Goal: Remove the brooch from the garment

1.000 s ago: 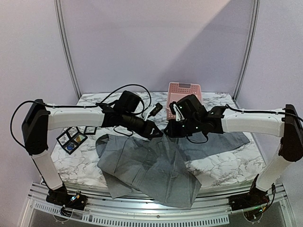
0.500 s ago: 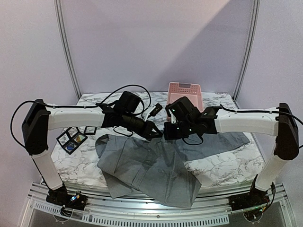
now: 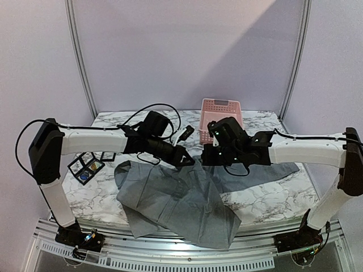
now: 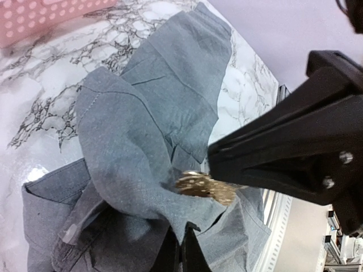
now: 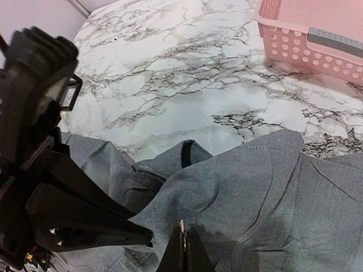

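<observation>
Left hand [image 4: 181, 245] clamps the garment [image 4: 142, 130], brooch [image 4: 205, 188] at its one o'clock; right hand [image 5: 182, 241], fingers together on the brooch's edge, already grips it.

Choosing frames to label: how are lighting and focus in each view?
Top external: sharp, diagonal shadow on back wall, glare on front rail. Left wrist: garment crisp, brooch slightly soft. Right wrist: marble table bright, left tool underexposed.
</observation>
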`<state>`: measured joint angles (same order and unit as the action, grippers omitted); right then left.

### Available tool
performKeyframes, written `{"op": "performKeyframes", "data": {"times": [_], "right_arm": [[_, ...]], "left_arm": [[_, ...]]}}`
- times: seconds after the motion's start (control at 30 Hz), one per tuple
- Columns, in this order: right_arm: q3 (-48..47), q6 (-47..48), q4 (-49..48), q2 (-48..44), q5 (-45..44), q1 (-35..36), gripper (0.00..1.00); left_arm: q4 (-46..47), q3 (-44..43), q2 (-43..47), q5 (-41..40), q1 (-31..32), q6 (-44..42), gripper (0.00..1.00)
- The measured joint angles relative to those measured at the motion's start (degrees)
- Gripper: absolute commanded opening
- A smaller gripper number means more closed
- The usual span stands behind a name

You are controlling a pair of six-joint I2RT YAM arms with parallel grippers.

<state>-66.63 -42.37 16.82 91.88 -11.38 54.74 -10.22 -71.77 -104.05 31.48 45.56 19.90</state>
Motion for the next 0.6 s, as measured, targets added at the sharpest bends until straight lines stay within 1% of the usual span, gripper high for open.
{"op": "performKeyframes", "data": {"times": [0.1, 0.17, 0.3, 0.4, 0.43, 0.47, 0.6], "right_arm": [[1.01, 0.48, -1.46, -1.46, 0.46, -0.02, 0.0], [1.92, 1.33, -2.45, -2.34, 1.16, -0.04, 0.0], [3.23, 3.82, -3.15, -3.93, 3.26, -0.57, 0.0], [4.31, 5.99, -4.09, -5.49, 6.93, -1.84, 0.0], [4.76, 6.78, -4.61, -5.99, 8.46, -2.47, 0.0], [5.35, 7.54, -5.35, -6.45, 10.34, -3.21, 0.0], [7.76, 10.08, -7.45, -7.78, 17.51, -6.84, 0.0]], "left_arm": [[0.04, 0.0, -0.17, 0.02, -0.33, 0.24, 0.08], [0.07, 0.0, -0.17, 0.11, -0.52, 0.42, 0.17], [0.15, 0.02, -0.17, 0.39, -0.85, 0.68, 0.47], [0.09, 0.07, -0.09, 0.55, -1.2, -0.31, 0.67], [0.09, 0.09, 0.07, 0.35, -1.36, -0.57, 0.71], [-0.02, 0.17, 0.33, -0.02, -1.49, -1.01, 0.74], [-0.74, 0.48, 2.47, -1.77, -2.25, -3.32, 0.78]]}}
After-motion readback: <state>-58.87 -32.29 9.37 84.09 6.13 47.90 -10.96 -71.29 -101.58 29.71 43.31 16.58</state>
